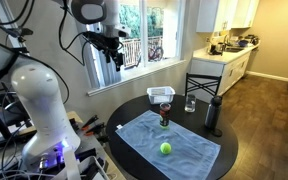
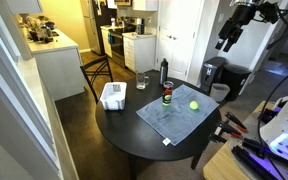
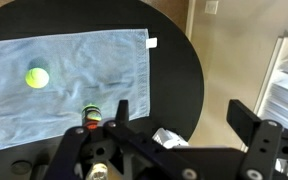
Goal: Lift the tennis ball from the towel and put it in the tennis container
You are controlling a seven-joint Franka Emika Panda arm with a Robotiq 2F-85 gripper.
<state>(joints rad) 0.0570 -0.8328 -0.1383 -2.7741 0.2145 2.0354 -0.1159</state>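
The tennis ball (image 1: pixel 166 148) (image 2: pixel 194 104) lies on the light blue-grey towel (image 1: pixel 179 150) (image 2: pixel 174 118), spread on the round black table. The slim tennis container (image 1: pixel 164 116) (image 2: pixel 168 97) stands upright at the towel's far edge. My gripper (image 1: pixel 112 60) (image 2: pixel 224 43) hangs high above the scene, well away from the table, open and empty. In the wrist view the gripper's (image 3: pixel 189 125) fingers are spread, with the ball (image 3: pixel 37 77) far below on the towel (image 3: pixel 84 65) and the container's top (image 3: pixel 90 116) at the towel's edge.
On the black table (image 1: pixel 134 110) (image 2: pixel 124 128) stand a clear tub, a drinking glass (image 1: pixel 190 103) (image 2: pixel 142 81) and a dark bottle (image 1: pixel 213 115) (image 2: pixel 164 70). A chair (image 1: pixel 206 85) stands behind the table, and kitchen counters lie beyond.
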